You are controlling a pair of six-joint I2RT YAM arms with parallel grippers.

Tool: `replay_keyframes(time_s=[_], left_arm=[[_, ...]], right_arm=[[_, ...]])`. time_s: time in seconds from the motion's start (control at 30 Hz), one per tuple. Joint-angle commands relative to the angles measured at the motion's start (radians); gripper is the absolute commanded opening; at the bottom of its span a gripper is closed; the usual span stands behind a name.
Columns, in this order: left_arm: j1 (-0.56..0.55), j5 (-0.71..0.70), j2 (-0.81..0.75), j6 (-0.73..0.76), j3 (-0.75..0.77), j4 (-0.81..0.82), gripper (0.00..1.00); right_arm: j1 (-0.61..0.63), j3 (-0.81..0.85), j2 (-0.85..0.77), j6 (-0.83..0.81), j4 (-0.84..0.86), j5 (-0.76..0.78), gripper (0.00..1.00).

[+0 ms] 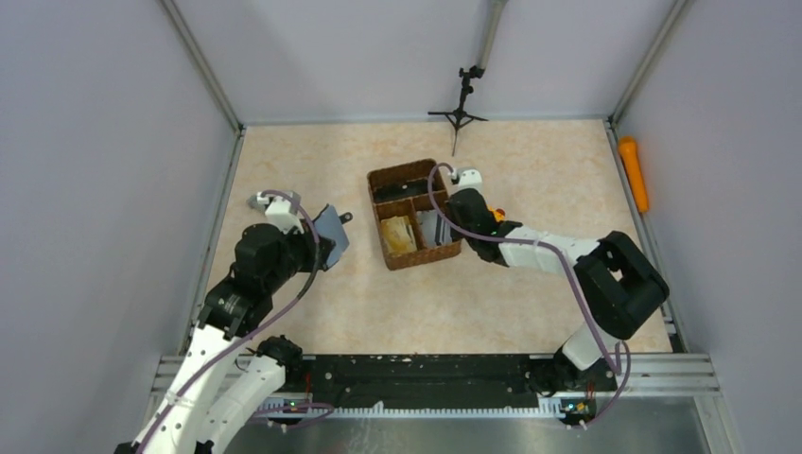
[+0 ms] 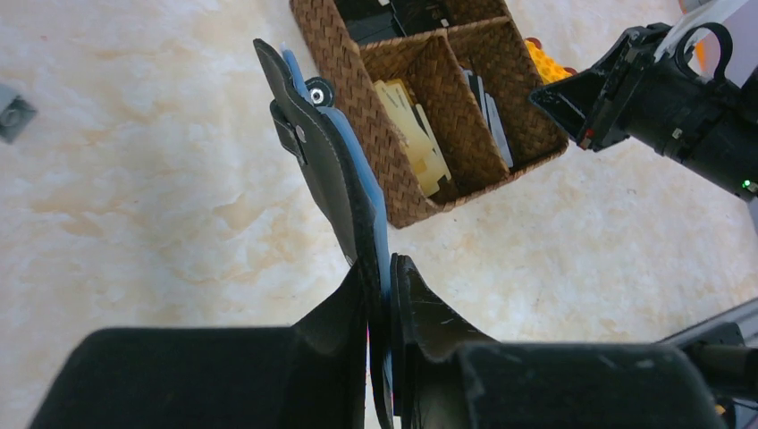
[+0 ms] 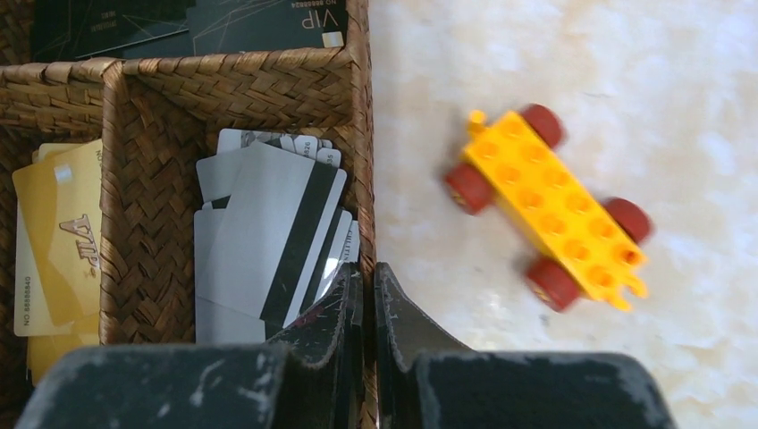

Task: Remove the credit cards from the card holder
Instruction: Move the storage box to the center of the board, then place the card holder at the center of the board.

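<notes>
The left gripper (image 2: 383, 270) is clamped on the lower edge of the card holder (image 2: 326, 170). The holder is held upright off the table, left of the basket (image 1: 413, 257), with its blue lining and snap showing. The right gripper (image 3: 366, 273) is closed on the basket's right wall beside the silver cards (image 3: 259, 232). Gold cards (image 3: 58, 241) fill the adjoining compartment and black cards (image 3: 241, 22) the far one. A yellow toy car (image 3: 550, 206) lies just right of the basket. A tripod (image 1: 461, 109) stands at the far edge.
</notes>
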Motion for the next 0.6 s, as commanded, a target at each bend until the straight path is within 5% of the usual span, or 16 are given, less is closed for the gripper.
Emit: replay_keyframes(time_s=[0.0, 0.23, 0.27, 0.37, 0.57], left_arm=[[0.006, 0.125, 0.036, -0.028, -0.011, 0.125, 0.00], [0.006, 0.253, 0.076, -0.060, -0.034, 0.208, 0.00], [0.006, 0.279, 0.080, -0.065, -0.040, 0.224, 0.00], [0.006, 0.355, 0.096, -0.087, -0.054, 0.270, 0.00], [0.006, 0.478, 0.122, -0.138, -0.090, 0.380, 0.00]], right_arm=[[-0.090, -0.050, -0.088, -0.016, -0.052, 0.071, 0.01], [-0.178, -0.061, -0.120, -0.010, -0.100, 0.105, 0.05], [-0.182, -0.058, -0.123, -0.007, -0.100, 0.096, 0.11], [-0.184, -0.041, -0.159, -0.043, -0.147, 0.008, 0.58], [-0.184, -0.117, -0.332, -0.042, -0.110, -0.054, 0.73]])
